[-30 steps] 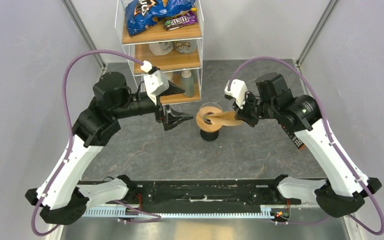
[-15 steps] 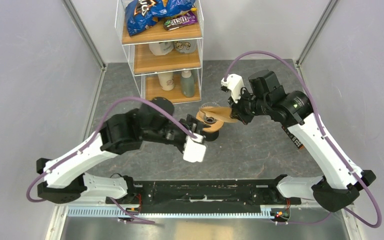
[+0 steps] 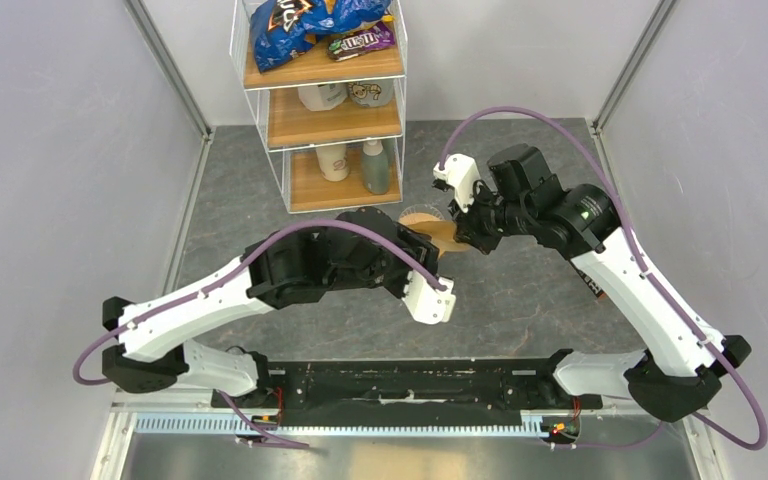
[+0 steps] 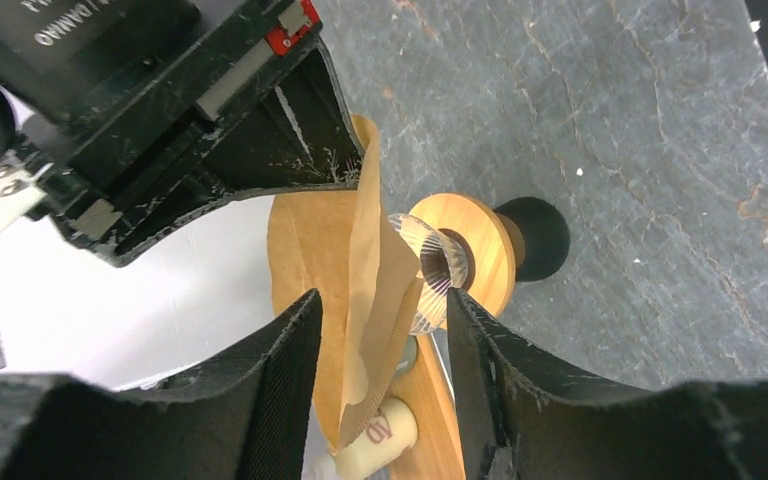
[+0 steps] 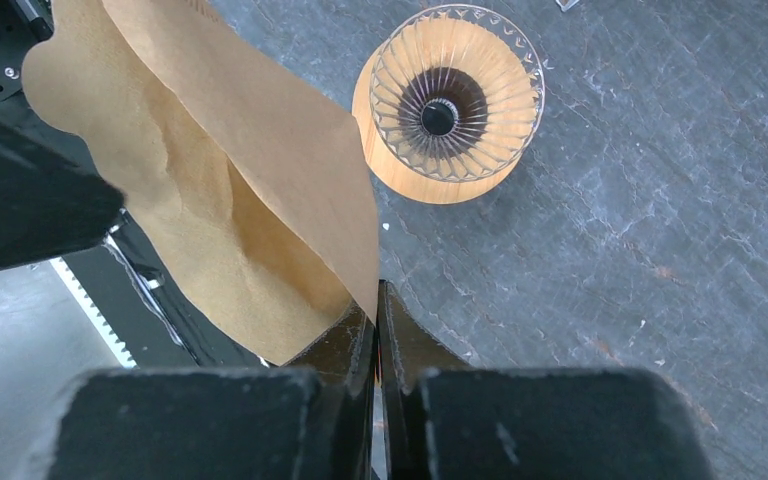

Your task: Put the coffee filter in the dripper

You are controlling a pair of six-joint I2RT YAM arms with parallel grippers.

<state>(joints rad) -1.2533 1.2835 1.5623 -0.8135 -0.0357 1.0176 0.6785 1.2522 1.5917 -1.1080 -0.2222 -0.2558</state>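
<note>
Right wrist shows coffee filter (image 5: 230, 190) beside dripper (image 5: 480, 130) — overhead they overlap.

Filters: one thin tan-brown paper coffee filter (image 5: 230, 170), pinched in the right pincer (image 5: 377, 300) and hanging between the fingers of the left pincer (image 4: 382, 300).
Drippers: one clear ribbed-glass cone dripper (image 5: 480, 70) with a round light-wood collar, just ahead of both pincers.
Pincers: two, black, two fingers each.
Arms: two, white and black: left arm (image 3: 210, 300), right arm (image 3: 650, 290).
Cables: two purple cables (image 3: 340, 228), one looping behind each pincer.
Racks: one white wire rack (image 3: 325, 68), beyond the left pincer.
Shelves: three wooden shelves (image 3: 310, 188).
Bags: two snack bags on the top shelf: blue bag (image 3: 300, 20), purple bag (image 3: 360, 42).
Containers: four on the lower shelves: white jar (image 3: 322, 97), patterned cup (image 3: 365, 93), white cup (image 3: 332, 160), grey-green bottle (image 3: 376, 165).
</note>
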